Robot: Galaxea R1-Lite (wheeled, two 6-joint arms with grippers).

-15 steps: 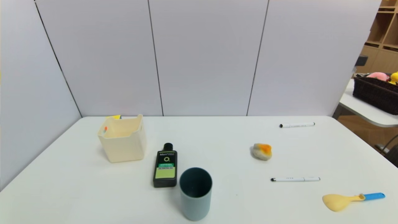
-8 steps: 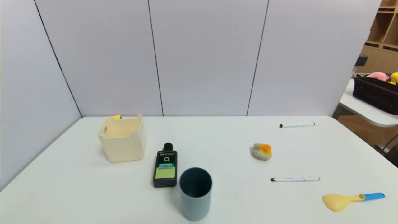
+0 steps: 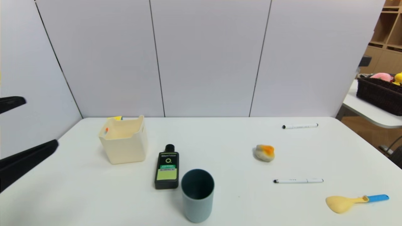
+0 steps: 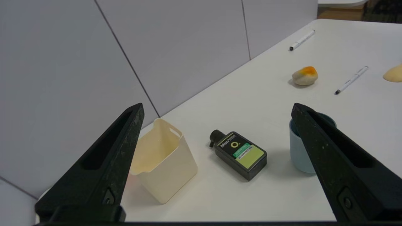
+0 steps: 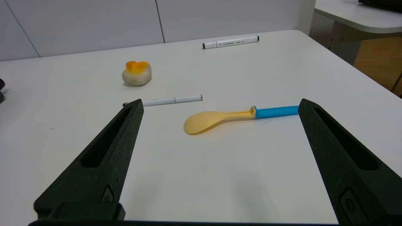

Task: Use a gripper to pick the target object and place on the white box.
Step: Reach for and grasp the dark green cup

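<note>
We see the left gripper (image 3: 34, 124) spread wide, empty, off the table's left edge; blue-grey cup (image 3: 198, 195) upright at front edge.

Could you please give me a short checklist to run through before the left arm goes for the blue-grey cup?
1. Left gripper open, nothing held: ok.
2. Blue-grey cup upright on the table, mouth up: ok.
3. Room around the cup: not ok; the black bottle lies close beside it on the robot's left, the side the left gripper comes from.
4. White box upright, open top: ok. A small coloured item shows through the slot in its left wall, outside the box; it does not block placing.
5. Right gripper open short of the spoon, far from the cup: ok.
</note>
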